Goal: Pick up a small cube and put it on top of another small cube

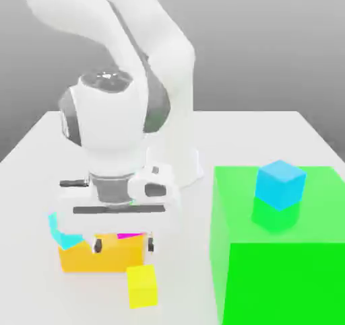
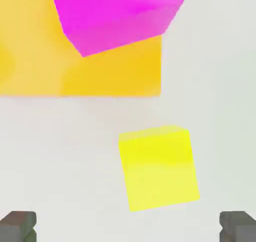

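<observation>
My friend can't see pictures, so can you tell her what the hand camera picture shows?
A small yellow cube sits on a pale table, just ahead of the robot's open gripper. Beyond it lies a big orange block with a magenta cube on top.

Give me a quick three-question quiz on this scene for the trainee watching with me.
1. True or false: the yellow cube rests on the table, apart from the orange block.
2. What sits on the orange block? A) a magenta cube B) a green cube C) nothing
3. Fill in: on the large green block, a cyan cube is stacked on a small ____ cube.

Key
1. True; bare table shows between them.
2. A; the magenta cube.
3. Green; the green cube.
</observation>
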Robot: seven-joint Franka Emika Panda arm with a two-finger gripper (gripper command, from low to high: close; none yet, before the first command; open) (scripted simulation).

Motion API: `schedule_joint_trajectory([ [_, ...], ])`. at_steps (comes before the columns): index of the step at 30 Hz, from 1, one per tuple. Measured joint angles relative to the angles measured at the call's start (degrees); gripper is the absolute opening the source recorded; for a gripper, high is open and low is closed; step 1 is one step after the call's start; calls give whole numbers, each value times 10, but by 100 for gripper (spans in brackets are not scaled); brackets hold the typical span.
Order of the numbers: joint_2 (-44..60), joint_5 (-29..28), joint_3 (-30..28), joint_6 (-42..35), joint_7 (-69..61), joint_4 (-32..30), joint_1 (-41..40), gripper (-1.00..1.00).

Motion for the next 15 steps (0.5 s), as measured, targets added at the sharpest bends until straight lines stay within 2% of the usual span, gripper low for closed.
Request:
schedule_joint_trajectory([
  [3, -47, -84, -90, 15, 43, 24, 72, 0],
  [4, -57, -100, -106, 18, 52, 29, 85, -100],
  [11, -56, -102, -104, 15, 52, 29, 83, -100],
  [15, -17, -20, 9, -18, 3, 0, -4, -100],
])
